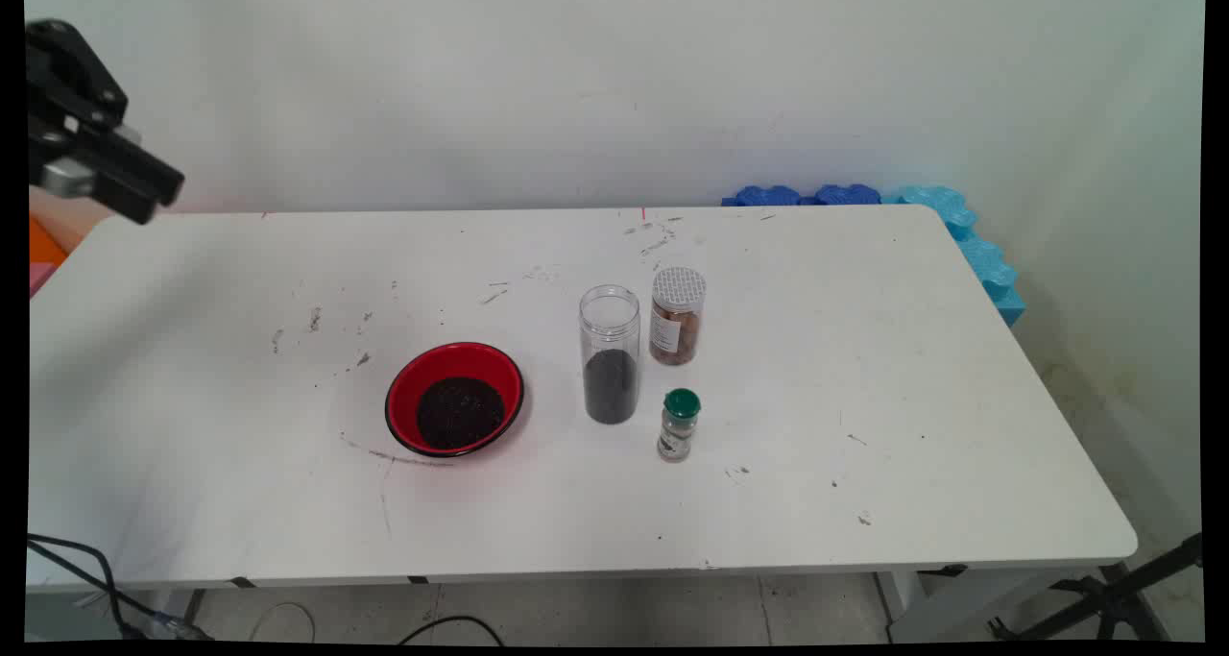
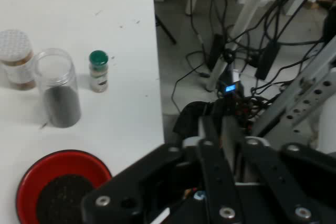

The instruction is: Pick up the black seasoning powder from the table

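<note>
Pincer [image 1: 144, 183]: hangs high over the far left corner of the worktop [image 1: 864, 349], well apart from everything on it and holding nothing you can see. You can tell that it is pressed together.
Red bowl [image 1: 403, 399]: stands left of centre and is the object nearest the pincer. A flat heap of dark grains [image 1: 459, 413] lies in its bottom.
Clear jar [image 1: 609, 353]: stands upright just right of the red bowl, with no lid. Its lower part holds the same kind of dark grains, and the upper part is empty.
Brown-filled jar [image 1: 677, 316]: stands upright behind and to the right of the clear jar, very close to it. It is closed with a pale patterned lid.
Green-capped shaker [image 1: 679, 425]: is small and upright, in front and to the right of the clear jar. It stands near the jar but apart from it.
Handling note: you should judge the clear jar tall, narrow and easy to tip. Its two neighbours leave little room on its right side, while the side toward the red bowl is freer.
Hand view: looks past the worktop's near edge to a floor crowded with cables [image 2: 247, 30]. The three containers and the red bowl all lie to its left.
Background: blue foam blocks [image 1: 960, 224] line the far right corner.
</note>
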